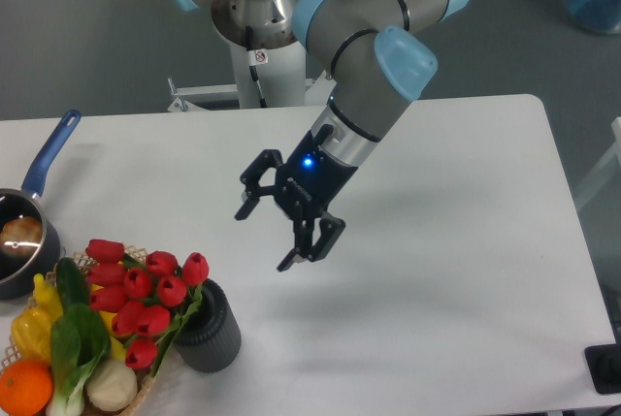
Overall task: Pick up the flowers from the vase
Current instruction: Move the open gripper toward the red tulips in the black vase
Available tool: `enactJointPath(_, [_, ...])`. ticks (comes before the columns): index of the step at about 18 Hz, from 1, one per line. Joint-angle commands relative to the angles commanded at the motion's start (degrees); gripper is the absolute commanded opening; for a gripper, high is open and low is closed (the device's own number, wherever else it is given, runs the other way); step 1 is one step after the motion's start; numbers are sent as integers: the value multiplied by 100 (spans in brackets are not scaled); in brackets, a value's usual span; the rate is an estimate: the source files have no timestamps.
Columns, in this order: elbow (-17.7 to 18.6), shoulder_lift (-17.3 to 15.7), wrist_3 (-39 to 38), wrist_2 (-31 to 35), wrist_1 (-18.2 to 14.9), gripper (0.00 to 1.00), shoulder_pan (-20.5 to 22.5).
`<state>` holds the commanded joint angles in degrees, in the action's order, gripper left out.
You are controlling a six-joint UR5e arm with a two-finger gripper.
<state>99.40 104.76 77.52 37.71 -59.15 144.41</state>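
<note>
The flowers point(141, 295) are a bunch of red tulips with green stems, standing in the vase point(210, 330) and leaning left over the basket. That vase is a short dark grey ribbed cylinder near the table's front left. My gripper point(262, 238) hangs open above the table, up and to the right of the tulips, with nothing between its fingers. It is well apart from the bunch.
A wicker basket point(146, 389) with green, yellow and orange vegetables sits at the front left corner, touching the flowers. A dark saucepan point(21, 241) with a blue handle stands at the left edge. The arm's base is behind the table's middle.
</note>
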Motion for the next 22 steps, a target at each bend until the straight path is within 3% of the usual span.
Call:
enactJointPath(2, [0, 61, -70, -26, 9, 100, -9])
enactJointPath(5, [0, 167, -27, -587, 79, 100, 26])
enactJointPath(22, [-202, 562, -71, -756, 193, 100, -62])
